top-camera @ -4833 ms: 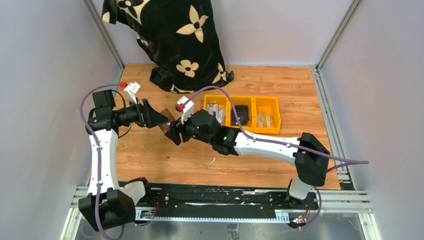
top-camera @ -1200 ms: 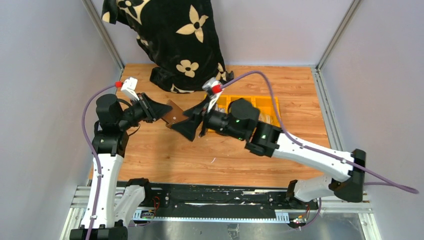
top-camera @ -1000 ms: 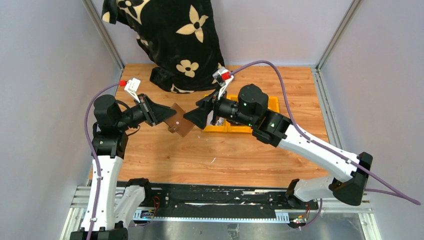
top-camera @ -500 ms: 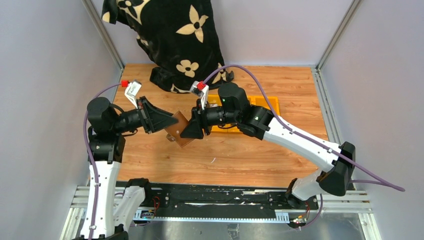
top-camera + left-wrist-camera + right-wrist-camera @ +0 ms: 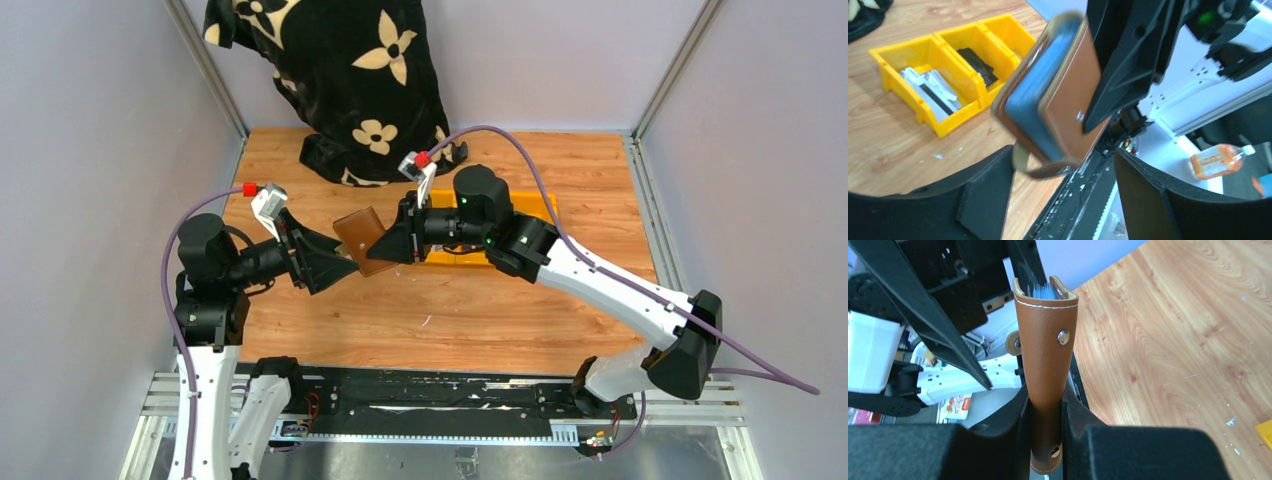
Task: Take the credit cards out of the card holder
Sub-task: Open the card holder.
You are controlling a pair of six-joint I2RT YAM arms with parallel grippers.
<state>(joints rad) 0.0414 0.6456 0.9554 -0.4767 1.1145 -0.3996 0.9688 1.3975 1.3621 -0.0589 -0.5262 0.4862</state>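
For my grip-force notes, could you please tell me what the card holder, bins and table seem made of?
The card holder: brown leather or imitation, matte with a soft sheen; white edge stitching and a shiny snap show. The bins: glossy yellow plastic, moulded walls. The table: wood or wood-look laminate, visible grain.

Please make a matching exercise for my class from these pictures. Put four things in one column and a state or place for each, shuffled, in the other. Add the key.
Things
1. card holder
2. left pincer
3. right pincer
4. yellow bins

States or places
A. jaws wide open
B. standing on the table, things inside
C. clamped shut on brown leather
D. held up off the table

Pairs: 1-D, 2-A, 3-C, 4-B
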